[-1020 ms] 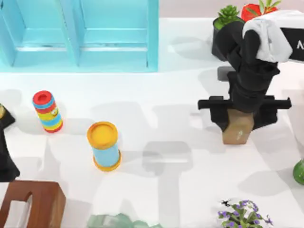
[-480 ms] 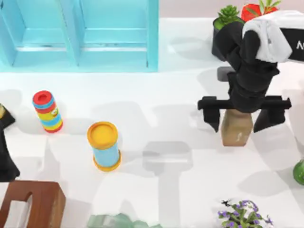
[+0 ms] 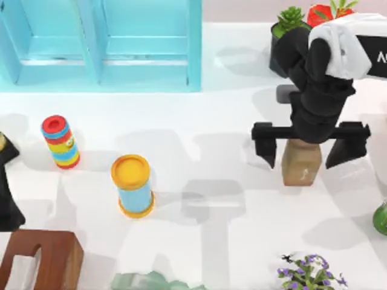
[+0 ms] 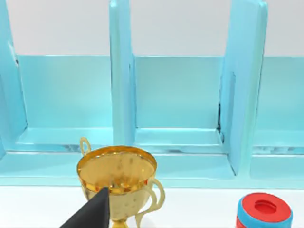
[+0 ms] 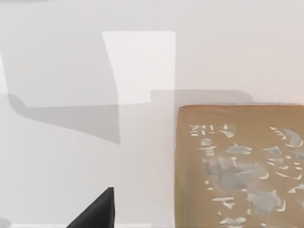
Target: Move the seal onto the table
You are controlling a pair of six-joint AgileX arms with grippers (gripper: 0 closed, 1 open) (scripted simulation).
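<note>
With the seal (image 3: 301, 167) standing on the white worktop (image 3: 230, 181), the right pincer (image 3: 309, 151) straddles it spread wide, so the release looks done and the next move calls for lifting clear.

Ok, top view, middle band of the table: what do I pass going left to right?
Striped red-topped stacking cylinder → yellow-topped cylinder → the seal, standing on the table between the open fingers of the right tool. The left tool sits at the table's far left edge.
</note>
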